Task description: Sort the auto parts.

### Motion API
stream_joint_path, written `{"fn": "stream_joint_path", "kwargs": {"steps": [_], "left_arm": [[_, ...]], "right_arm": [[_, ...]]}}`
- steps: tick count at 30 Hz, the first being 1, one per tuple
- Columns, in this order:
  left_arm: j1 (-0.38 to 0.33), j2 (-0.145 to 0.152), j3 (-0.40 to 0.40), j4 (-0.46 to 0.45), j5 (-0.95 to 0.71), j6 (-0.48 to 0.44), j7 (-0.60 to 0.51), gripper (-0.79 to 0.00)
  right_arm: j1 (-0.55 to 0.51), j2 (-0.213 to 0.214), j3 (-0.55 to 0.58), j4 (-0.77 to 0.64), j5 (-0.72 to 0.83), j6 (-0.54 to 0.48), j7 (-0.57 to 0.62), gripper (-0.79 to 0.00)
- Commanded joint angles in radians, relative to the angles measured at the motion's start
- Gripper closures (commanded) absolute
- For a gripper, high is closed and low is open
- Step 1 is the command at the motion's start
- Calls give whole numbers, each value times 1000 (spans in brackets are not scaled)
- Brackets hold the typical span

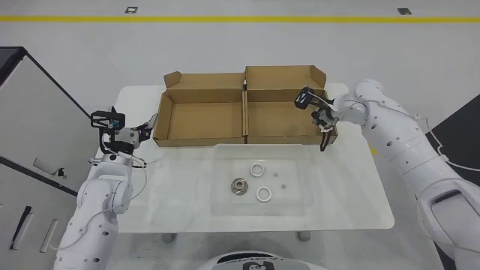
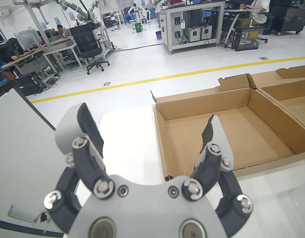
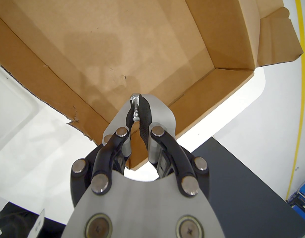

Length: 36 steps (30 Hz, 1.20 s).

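Two open cardboard boxes stand side by side at the back of the table, the left box and the right box. My right gripper is shut on a small threaded bolt, held above the near right corner of the right box. In the top view that gripper hangs at the box's right front edge. My left gripper stands open and holds nothing, just left of the left box. On the table in front lie two white rings and a metal flanged part.
A clear tray holds the loose parts, with two tiny pieces among them. A light grey panel stands off the table's left side. The table's front right corner is bare.
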Motion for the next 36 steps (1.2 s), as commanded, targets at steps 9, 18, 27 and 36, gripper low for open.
{"fn": "stream_joint_path", "kwargs": {"steps": [9, 18, 27, 36], "left_arm": [[0, 0, 0, 0, 0, 0, 0, -785], [0, 0, 0, 0, 0, 0, 0, -785], [0, 0, 0, 0, 0, 0, 0, -785], [0, 0, 0, 0, 0, 0, 0, -785]], "right_arm": [[82, -51, -51, 143, -11, 31, -57, 0], [154, -125, -124, 324, 17, 24, -109, 0], [195, -184, -174, 460, 21, 4, -139, 0], [214, -222, -196, 542, 20, -25, -163, -68]]}}
